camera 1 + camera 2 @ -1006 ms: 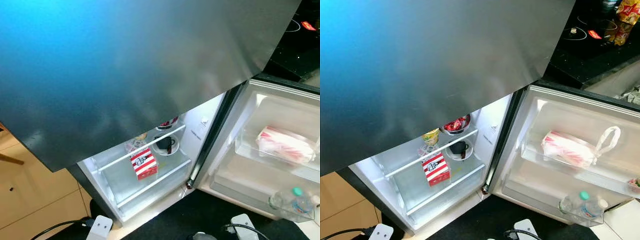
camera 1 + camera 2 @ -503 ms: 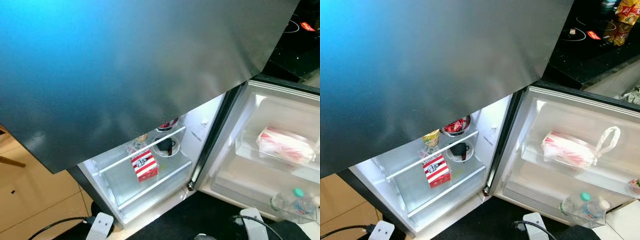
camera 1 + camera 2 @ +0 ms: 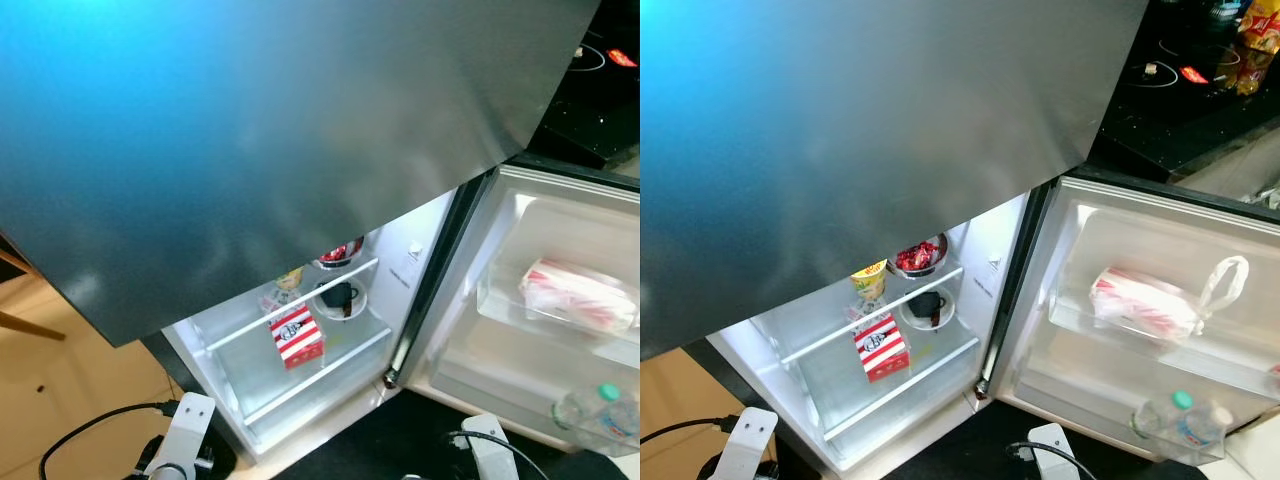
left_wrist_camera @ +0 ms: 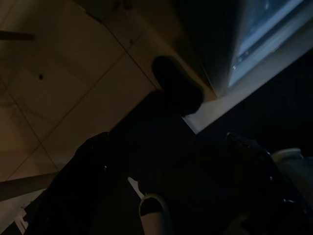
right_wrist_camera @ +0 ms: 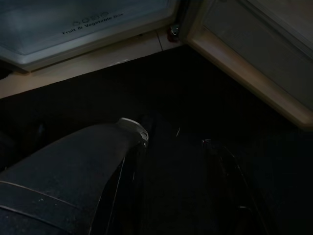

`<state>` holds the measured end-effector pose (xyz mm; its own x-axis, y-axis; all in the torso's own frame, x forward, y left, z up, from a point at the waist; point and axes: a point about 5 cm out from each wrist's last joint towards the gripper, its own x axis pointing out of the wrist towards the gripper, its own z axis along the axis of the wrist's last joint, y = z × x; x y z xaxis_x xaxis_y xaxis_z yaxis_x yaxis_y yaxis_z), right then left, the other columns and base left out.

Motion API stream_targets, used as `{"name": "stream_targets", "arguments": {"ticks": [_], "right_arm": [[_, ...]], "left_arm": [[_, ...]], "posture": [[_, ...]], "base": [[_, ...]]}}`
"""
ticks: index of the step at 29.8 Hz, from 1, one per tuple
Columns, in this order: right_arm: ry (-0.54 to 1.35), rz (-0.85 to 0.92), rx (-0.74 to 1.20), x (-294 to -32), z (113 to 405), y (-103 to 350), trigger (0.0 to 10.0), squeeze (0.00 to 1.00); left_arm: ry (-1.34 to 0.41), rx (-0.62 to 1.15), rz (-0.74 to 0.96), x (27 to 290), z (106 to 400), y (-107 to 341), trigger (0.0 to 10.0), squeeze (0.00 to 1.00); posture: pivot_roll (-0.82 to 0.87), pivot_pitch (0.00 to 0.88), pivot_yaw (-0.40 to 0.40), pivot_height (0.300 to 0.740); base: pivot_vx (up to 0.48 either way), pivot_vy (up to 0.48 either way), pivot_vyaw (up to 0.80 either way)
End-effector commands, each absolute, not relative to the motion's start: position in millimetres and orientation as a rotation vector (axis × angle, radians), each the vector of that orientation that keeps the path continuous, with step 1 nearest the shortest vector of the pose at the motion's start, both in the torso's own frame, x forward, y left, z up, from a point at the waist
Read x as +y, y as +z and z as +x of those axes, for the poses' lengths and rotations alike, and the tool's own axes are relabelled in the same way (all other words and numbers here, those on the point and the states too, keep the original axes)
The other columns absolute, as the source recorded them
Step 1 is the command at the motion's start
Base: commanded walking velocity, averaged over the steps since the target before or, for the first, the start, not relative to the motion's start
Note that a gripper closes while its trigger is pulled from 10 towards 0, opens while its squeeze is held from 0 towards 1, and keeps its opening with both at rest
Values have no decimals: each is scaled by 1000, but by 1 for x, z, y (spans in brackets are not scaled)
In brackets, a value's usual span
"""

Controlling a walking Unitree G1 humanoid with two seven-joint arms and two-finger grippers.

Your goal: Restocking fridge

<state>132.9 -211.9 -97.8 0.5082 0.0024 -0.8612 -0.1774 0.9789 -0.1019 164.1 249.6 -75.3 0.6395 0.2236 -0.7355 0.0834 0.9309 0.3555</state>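
Observation:
The fridge's lower compartment [image 3: 300, 395] stands open under the closed dark steel upper door [image 3: 260, 130]. On its glass shelves sit a red-and-white striped box [image 3: 296, 337], a black mug on a white plate [image 3: 340, 297], a bowl of red items [image 3: 918, 257] and a yellow cup [image 3: 869, 280]. The open door [image 3: 1110, 330] on the right holds a red-and-white bag [image 3: 1140, 303] and water bottles [image 3: 1180, 425]. My left arm [image 3: 185, 428] and right arm [image 3: 483, 447] hang low in front. The left gripper [image 4: 166, 161] and right gripper [image 5: 176, 161] are dark shapes over the floor.
A black mat [image 5: 195, 88] lies before the fridge, with beige floor tiles [image 3: 60, 400] to the left. A black cable [image 3: 90, 440] runs by my left arm. A dark hob and snack packets [image 3: 1250, 30] sit at the far right.
The whole picture has shifted a little, so the camera moved. My left arm now shows higher at the bottom edge. The fridge's contents look unchanged.

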Motion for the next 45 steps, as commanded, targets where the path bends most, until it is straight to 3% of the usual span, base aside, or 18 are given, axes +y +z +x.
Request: {"name": "stream_targets", "arguments": {"ticks": [1,12,20,30,45], "right_arm": [[123,-184,1058,-212,127,-100,10000,0],[93,-141,1010,-204,140,-97,10000,0],[120,-146,1046,-196,127,-102,10000,0],[93,-137,1053,-201,125,-102,10000,0],[90,-135,1049,-201,127,-102,10000,0]], "left_arm": [[100,895,367,252,161,-77,10000,0],[44,909,420,255,151,-79,10000,0],[21,870,417,249,165,-74,10000,0],[13,883,436,250,161,-76,10000,0],[36,907,418,251,155,-79,10000,0]], "posture": [[3,0,-18,740],[-23,0,18,740],[-22,0,26,740],[-23,0,24,740],[-23,0,24,740]], "base": [[0,0,0],[0,0,0],[0,-427,0],[0,-428,0],[0,0,0]]}}
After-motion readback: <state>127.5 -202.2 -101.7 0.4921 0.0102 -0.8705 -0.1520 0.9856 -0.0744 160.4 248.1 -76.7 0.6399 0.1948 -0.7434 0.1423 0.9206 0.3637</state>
